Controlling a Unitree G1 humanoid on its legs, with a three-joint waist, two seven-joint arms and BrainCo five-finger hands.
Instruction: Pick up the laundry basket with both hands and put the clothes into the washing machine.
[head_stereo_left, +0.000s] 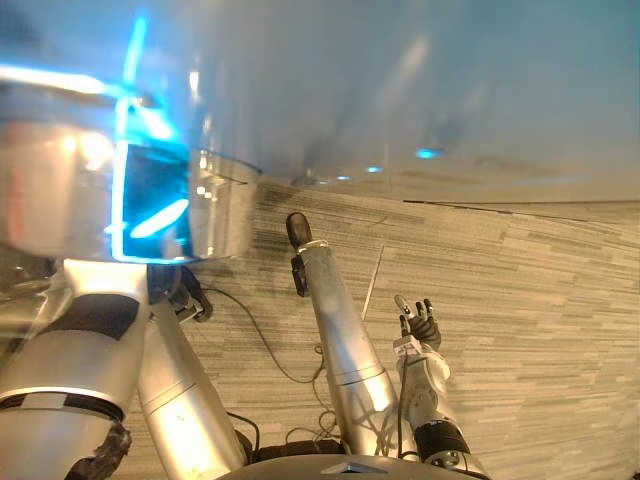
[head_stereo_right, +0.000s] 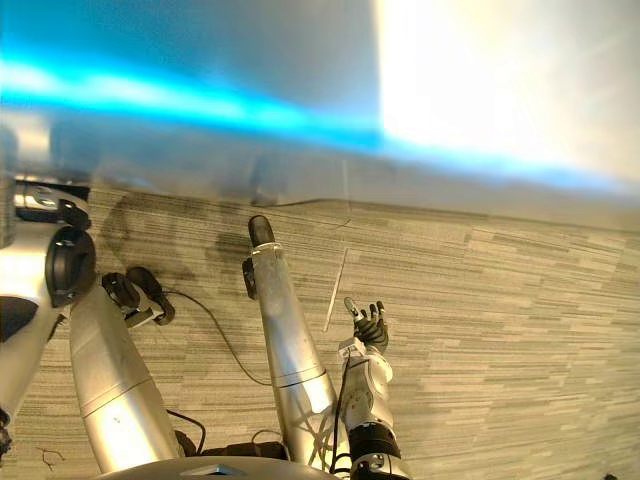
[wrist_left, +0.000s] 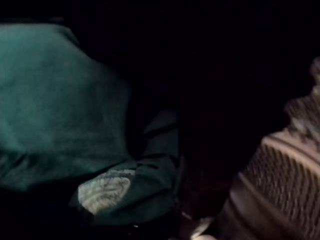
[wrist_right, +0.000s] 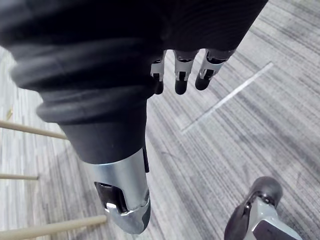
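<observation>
Grey striped carpet (head_stereo_left: 540, 300) is seen beneath the right hand (head_stereo_left: 424, 322), empty, fingers (wrist_right: 181, 75) relaxed apart. Green clothing (wrist_left: 60, 110) lies in darkness just beside the left hand (wrist_left: 280, 185), whose grip cannot be told; judged soft and light, it is best gathered by a fold.

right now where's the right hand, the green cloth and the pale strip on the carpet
right hand (head_stereo_right: 369, 326), right eye view, middle of the hand
green cloth (wrist_left: 60, 105), left wrist view, its broad upper fold
pale strip (wrist_right: 227, 97), right wrist view, midway along its length
</observation>
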